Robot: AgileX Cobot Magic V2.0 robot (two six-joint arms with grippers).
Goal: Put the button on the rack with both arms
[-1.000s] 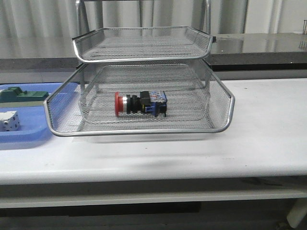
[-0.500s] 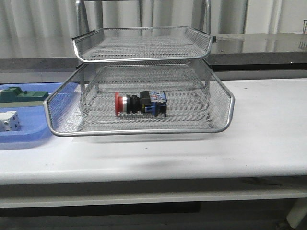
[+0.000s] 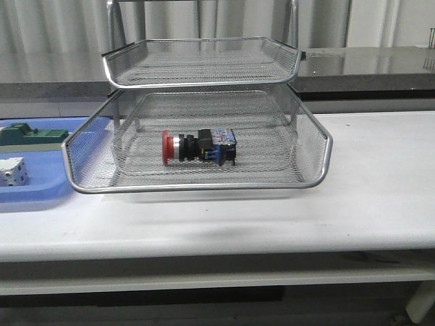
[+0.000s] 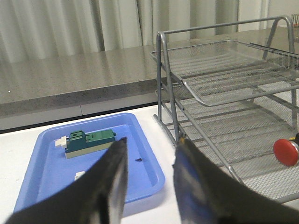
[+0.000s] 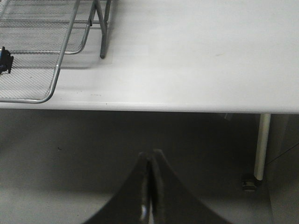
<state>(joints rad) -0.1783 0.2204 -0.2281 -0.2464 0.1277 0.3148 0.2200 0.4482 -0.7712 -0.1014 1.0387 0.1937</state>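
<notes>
Lying on its side in the pulled-out lower tray of the silver wire-mesh rack (image 3: 204, 115), the red-capped cylindrical push-button (image 3: 198, 147) looks placed, with the left tool (image 4: 148, 179) partly open and empty, the right tool (image 5: 150, 186) pressed closed on nothing, both clear of the counter (image 3: 367, 197).

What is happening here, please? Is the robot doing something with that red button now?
Nothing is held at this moment. The button lies on its side in the pulled-out lower tray of the rack, red cap toward the robot's left. The left gripper is open and empty, facing the blue tray beside the rack. The right gripper is shut and empty, off the front edge of the table. The placing looks done.
</notes>
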